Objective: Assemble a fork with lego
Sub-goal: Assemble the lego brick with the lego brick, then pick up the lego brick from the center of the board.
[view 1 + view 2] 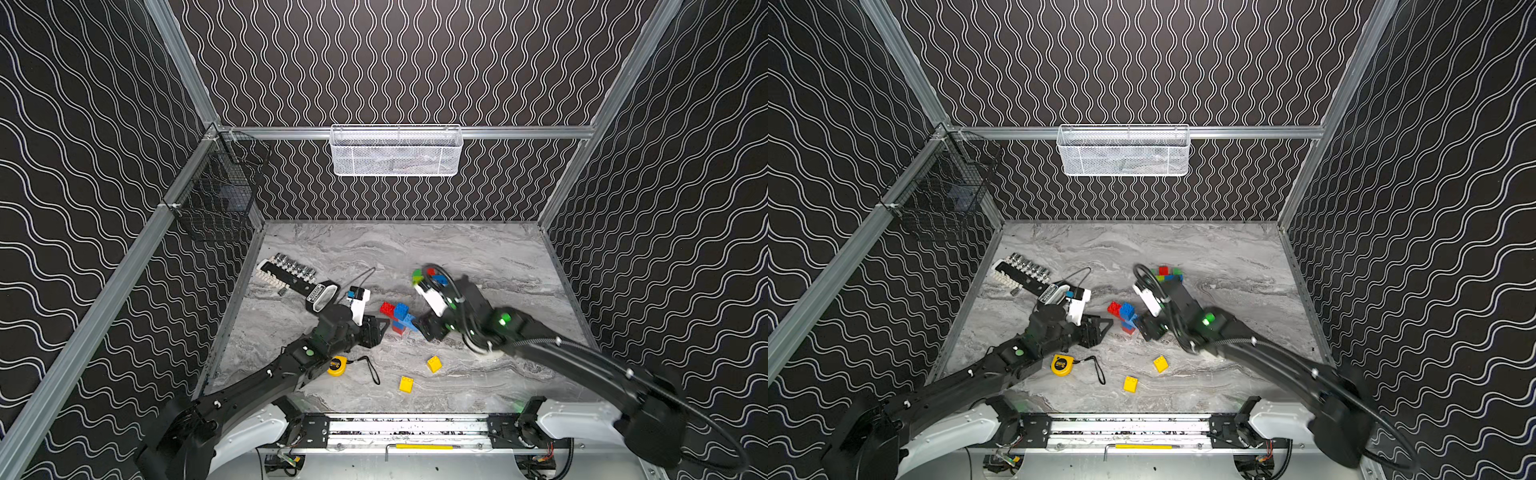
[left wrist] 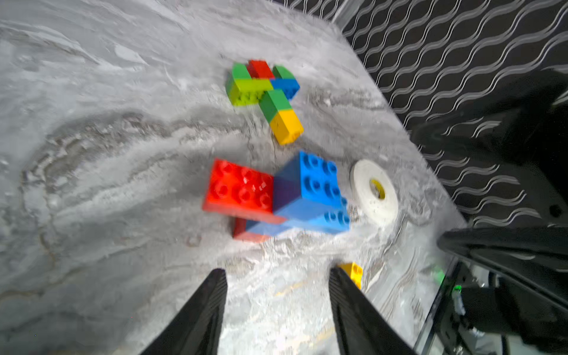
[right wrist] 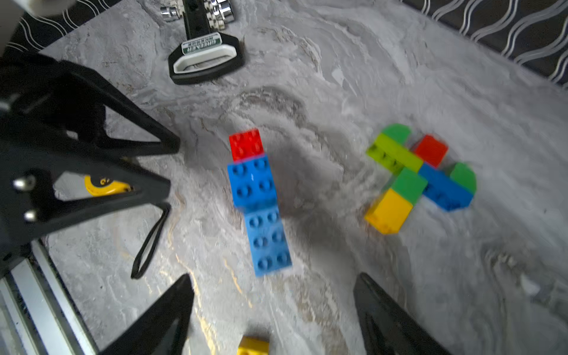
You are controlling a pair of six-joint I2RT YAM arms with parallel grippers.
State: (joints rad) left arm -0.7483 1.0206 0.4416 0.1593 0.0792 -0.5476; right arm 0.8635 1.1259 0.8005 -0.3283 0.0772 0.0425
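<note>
A lego stack of red and blue bricks [image 1: 397,318] [image 1: 1124,316] lies mid-table between my two grippers. The left gripper [image 1: 380,329] [image 2: 276,272] is open and empty, just left of the stack. My right gripper [image 1: 424,328] [image 3: 274,276] is open and empty too, its tips just short of the long blue brick [image 3: 267,242]. Farther back lies a joined cluster of green, red, blue and yellow bricks [image 1: 1167,272] [image 3: 415,175] [image 2: 264,92], partly hidden by the right wrist in a top view. Two loose yellow bricks [image 1: 434,364] [image 1: 406,384] lie nearer the front.
A yellow tape measure [image 1: 336,365] with a black strap lies under the left arm. A socket rail [image 1: 291,270] sits at the back left. A white tape roll [image 2: 373,192] lies right of the stack. A white mesh basket [image 1: 395,151] and a black wire basket [image 1: 216,195] hang on the walls.
</note>
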